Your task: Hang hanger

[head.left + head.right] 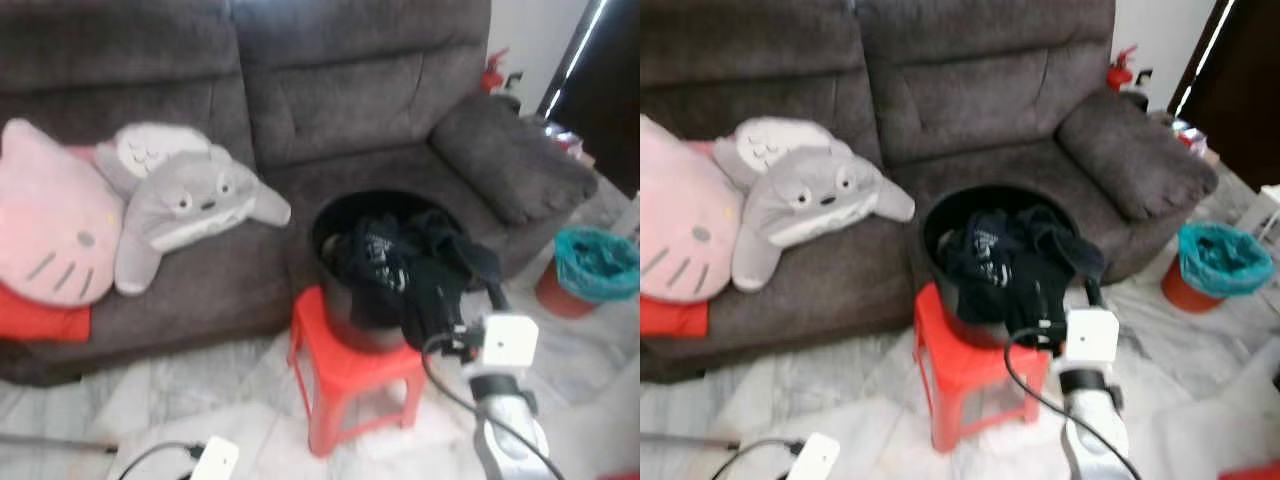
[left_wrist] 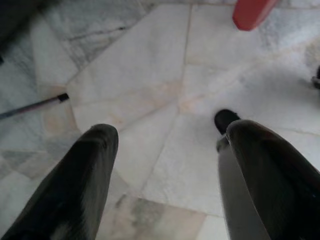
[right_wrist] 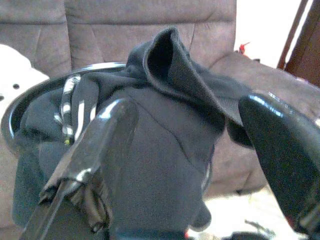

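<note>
- My right pincer (image 3: 187, 120) is up at the near rim of the black tub (image 1: 345, 300). Its two fingers are spread wide, one on either side of a fold of dark cloth, and are not clamping anything.
- My left pincer (image 2: 170, 132) hangs over the pale marble floor (image 2: 150, 75), also spread and holding nothing.
- The grey sofa (image 1: 350, 110) runs across the back of the scene. A pink cat-face cushion (image 1: 45, 235) and a grey plush creature (image 1: 190, 205) lie on its left seat, well away from the work.
- The red plastic stool (image 1: 345, 375) stands just in front of the sofa and carries the tub. It looks light, so I judge a hard tug could rock or drag the tub off it.
- The heap of dark clothes (image 1: 400, 250) fills the tub and spills over the rim on my right side. It is soft, limp and tangled, and will likely sag and drag its neighbours along if lifted.
- I cannot make out any hanger. If one is here it is buried in the heap, and I cannot tell where.
- My read is that a hanger would be stiff, light and slick, and its hook would catch on sleeves. I would grip it at the neck under the hook or on a shoulder bar, not through cloth.
- A black-and-white striped piece (image 3: 70, 105) shows at the tub's rim. It looks like fabric, not a hanger.
</note>
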Controlling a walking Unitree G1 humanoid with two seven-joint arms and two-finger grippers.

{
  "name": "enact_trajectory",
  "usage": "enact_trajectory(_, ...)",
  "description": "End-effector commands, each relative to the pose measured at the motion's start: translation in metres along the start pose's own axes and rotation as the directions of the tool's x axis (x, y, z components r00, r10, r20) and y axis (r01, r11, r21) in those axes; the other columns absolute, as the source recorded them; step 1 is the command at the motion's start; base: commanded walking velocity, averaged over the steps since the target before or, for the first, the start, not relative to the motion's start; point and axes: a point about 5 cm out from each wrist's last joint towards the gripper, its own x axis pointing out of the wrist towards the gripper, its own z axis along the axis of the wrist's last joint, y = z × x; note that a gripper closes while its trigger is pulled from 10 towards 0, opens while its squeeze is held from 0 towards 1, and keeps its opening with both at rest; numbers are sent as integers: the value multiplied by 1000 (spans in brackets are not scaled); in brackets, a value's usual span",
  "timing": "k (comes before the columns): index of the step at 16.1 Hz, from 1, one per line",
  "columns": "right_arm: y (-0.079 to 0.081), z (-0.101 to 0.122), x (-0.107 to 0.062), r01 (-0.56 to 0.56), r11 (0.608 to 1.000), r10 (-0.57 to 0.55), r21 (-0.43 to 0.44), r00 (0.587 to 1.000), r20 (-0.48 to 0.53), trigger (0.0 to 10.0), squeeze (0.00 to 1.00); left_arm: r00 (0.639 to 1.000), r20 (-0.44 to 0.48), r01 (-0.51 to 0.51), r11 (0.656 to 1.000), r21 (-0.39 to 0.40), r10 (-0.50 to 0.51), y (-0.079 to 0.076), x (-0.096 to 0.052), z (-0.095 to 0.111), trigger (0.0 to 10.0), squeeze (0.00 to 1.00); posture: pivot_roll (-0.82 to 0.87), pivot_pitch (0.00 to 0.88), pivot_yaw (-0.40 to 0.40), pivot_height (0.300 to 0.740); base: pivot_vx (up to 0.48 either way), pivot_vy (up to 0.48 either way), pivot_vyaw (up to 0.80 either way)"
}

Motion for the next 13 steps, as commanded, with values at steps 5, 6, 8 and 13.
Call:
enact_trajectory(5, 1, 6, 0, -23, 1000, 23, -13, 1000, 19, 10000, 0, 1000, 8, -2, 1000, -12, 2, -2, 0, 0, 10000, 0, -228, 13, 32, 740, 0, 0, 0)
enact_trajectory(6, 2, 6, 0, -31, 999, 31, -10, 999, 19, 10000, 0, 1000, 9, -2, 1000, -12, 2, -2, 0, 0, 10000, 0, -228, 13, 32, 740, 0, 0, 0)
enact_trajectory(8, 4, 5, -1, -55, 998, 55, -7, 998, 10, 10000, 0, 1000, 8, -1, 1000, -10, 1, -2, 0, 0, 10000, 0, -232, 14, 33, 740, 0, 0, 0)
enact_trajectory(13, 11, -2, 0, -109, 994, 109, 2, 993, -48, 10000, 0, 1000, 7, 0, 1000, -8, 0, -2, 0, 0, 10000, 0, -231, 14, 32, 740, 0, 0, 0)
